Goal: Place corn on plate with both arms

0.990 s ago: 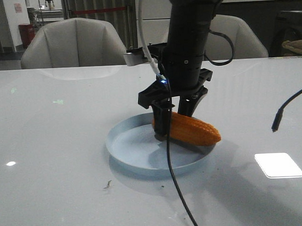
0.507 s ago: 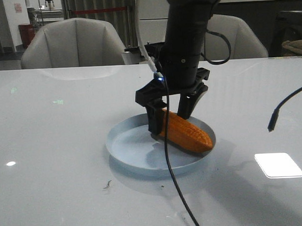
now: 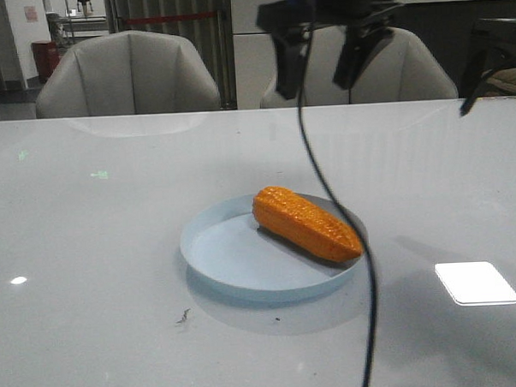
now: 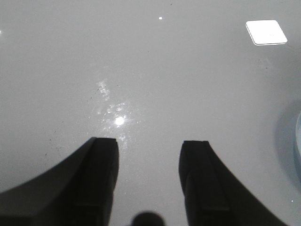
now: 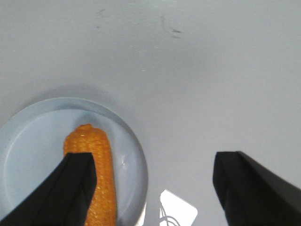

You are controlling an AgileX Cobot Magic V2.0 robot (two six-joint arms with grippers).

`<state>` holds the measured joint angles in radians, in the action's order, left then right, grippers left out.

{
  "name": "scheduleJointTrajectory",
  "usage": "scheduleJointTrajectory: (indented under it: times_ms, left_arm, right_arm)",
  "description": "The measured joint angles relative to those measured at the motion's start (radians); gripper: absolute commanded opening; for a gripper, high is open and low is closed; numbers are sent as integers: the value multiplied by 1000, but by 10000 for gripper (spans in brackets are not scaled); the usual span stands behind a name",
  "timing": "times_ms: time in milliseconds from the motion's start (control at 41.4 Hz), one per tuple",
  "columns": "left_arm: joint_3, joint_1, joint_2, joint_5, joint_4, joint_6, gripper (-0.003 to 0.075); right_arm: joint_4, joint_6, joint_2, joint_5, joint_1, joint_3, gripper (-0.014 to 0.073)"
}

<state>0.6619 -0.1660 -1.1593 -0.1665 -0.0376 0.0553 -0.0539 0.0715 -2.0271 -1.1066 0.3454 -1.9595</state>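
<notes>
One corn [image 3: 308, 224] is lying diagonally inside the plate [image 3: 211, 257], blunt end toward the back rim, tapered tip resting near or on the right-hand rim; nothing is touching it. Placement looks done, so the step in hand is judged to be the retreat. To do it well, the right gripper [image 3: 324, 55] should be clearing straight up and away without its hanging cable [image 3: 340, 209] dragging over the cob, since that cable is crossing in front of the plate and a snag could roll the corn over the low rim. That gripper is hanging high above the plate, jaws spread wide and holding nothing; the right wrist view confirms the gap, with corn and plate far below. The left gripper [image 4: 148, 174] is also spread and empty, looking at bare table [image 4: 141, 70], plate edge just at the side. Compared with half a second ago: the right gripper was then low over the plate, straddling the cob's blunt end; now it is lifted well clear, and the corn is staying about where it lay.
</notes>
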Motion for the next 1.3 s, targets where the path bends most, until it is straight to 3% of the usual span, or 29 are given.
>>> scheduleJointTrajectory:
  times_ms: [362, 483, 628, 773, 1039, 1304]
  left_arm:
    - [0, 0, 0, 0, 0, 0, 376]
    - [0, 0, 0, 0, 0, 0, 376]
    - [0, 0, 0, 0, 0, 0, 376]
    - [0, 0, 0, 0, 0, 0, 376]
    - [0, 0, 0, 0, 0, 0, 376]
    - [0, 0, 0, 5, 0, 0, 376]
  right_arm:
    - [-86, 17, 243, -25, -221, 8, 615]
    - [-89, 35, 358, 6, -284, 80, 615]
    - [-92, 37, 526, 114, -357, 277, 615]
    - [-92, 37, 723, 256, -413, 572, 615]
    - [-98, 38, 987, 365, -431, 1015, 615]
    - [-101, 37, 1071, 381, -431, 1129, 615]
